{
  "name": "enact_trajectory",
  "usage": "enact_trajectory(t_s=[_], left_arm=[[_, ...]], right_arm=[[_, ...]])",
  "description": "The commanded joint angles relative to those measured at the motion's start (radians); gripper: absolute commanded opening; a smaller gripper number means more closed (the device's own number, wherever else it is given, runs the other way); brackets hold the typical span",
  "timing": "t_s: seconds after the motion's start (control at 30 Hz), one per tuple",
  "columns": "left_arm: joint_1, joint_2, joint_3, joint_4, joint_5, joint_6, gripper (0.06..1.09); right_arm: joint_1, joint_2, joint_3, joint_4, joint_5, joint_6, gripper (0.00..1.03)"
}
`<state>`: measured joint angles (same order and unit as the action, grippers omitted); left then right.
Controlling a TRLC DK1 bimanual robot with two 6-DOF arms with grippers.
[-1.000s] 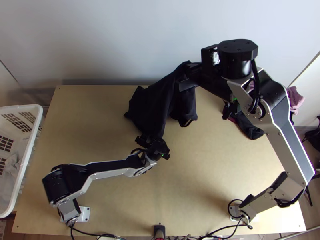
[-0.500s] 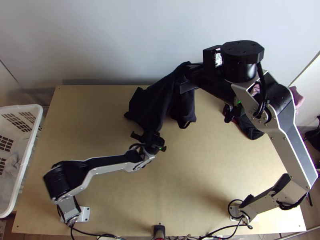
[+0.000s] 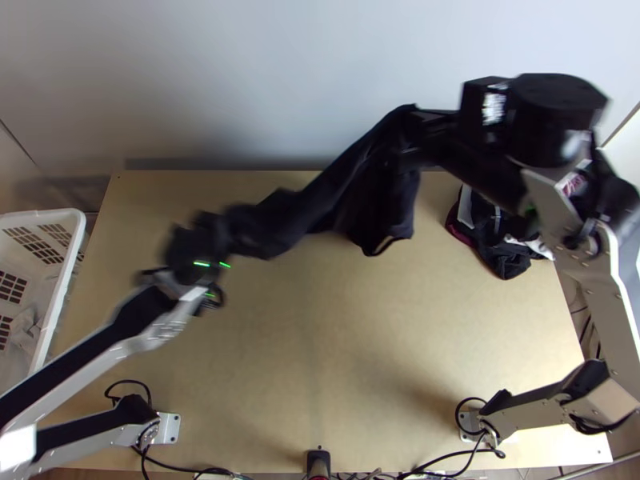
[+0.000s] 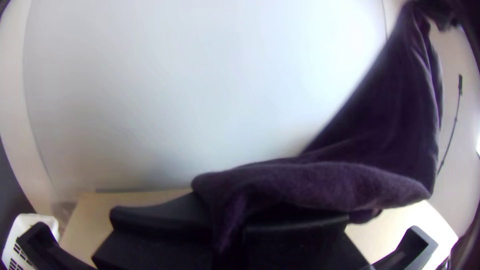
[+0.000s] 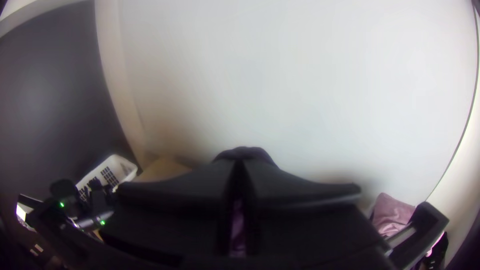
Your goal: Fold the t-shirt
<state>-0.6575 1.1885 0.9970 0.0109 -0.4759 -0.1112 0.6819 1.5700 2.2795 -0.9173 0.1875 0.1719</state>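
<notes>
Above the table (image 3: 336, 384), hands (image 3: 410, 134) clamp cloth (image 3: 376, 210)

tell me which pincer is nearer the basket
Left: the left pincer is right of the basket in the top view; the right pincer is much farther right, across the table.

Right claw (image 3: 411, 134): sits at one o'clock from the middle of the counter (image 5: 161, 171), twelve being the wall (image 5: 300, 90); black fingers (image 5: 310, 194) close on the dark t-shirt (image 5: 244, 151), which bulges past their tips. Left arm (image 5: 66, 194): ten o'clock, green lights. White perforated basket (image 5: 126, 167): nine o'clock. Pink cloth (image 5: 392, 212): two o'clock, rumpled.
</notes>
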Motion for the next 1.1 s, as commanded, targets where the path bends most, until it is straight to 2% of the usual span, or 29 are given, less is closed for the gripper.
enact_trajectory(t_s=[0.0,0.07,0.17,0.3,0.4,0.5,0.7,0.77,0.9,0.97,1.07], left_arm=[[0.229,-0.265,0.153,-0.088,0.088,0.011,0.1],[0.262,-0.303,0.204,-0.089,0.126,0.013,0.1],[0.257,-0.352,0.265,-0.103,0.134,0.015,0.1],[0.256,-0.426,0.27,-0.098,0.16,-0.042,0.1],[0.253,-0.503,0.23,-0.095,0.203,-0.079,0.1],[0.242,-0.573,0.215,-0.115,0.253,-0.125,0.1],[0.24,-0.67,0.264,-0.189,0.428,-0.208,0.1],[0.24,-0.672,0.331,-0.292,0.493,-0.294,0.1],[0.253,-0.693,0.408,-0.41,0.615,-0.475,0.1],[0.3,-0.71,0.428,-0.457,0.721,-0.581,0.1],[0.434,-0.75,0.431,-0.5,0.961,-0.728,0.1]], right_arm=[[-0.007,-0.099,0.012,0.046,0.001,-0.005,0.03],[-0.007,-0.123,0.035,0.078,0.001,-0.006,0.03],[-0.002,-0.166,0.052,0.078,0.0,0.0,0.03],[-0.012,-0.245,0.048,0.02,-0.008,0.005,0.03],[-0.019,-0.315,0.035,-0.029,-0.074,0.005,0.03],[-0.031,-0.37,0.028,-0.1,-0.157,0.051,0.03],[-0.108,-0.475,-0.012,-0.196,-0.35,0.167,0.03],[-0.11,-0.496,-0.029,-0.235,-0.404,0.179,0.03],[-0.183,-0.508,-0.018,-0.239,-0.559,0.296,0.03],[-0.194,-0.508,-0.014,-0.236,-0.605,0.325,0.03],[-0.206,-0.507,-0.014,-0.238,-0.714,0.374,0.03]])
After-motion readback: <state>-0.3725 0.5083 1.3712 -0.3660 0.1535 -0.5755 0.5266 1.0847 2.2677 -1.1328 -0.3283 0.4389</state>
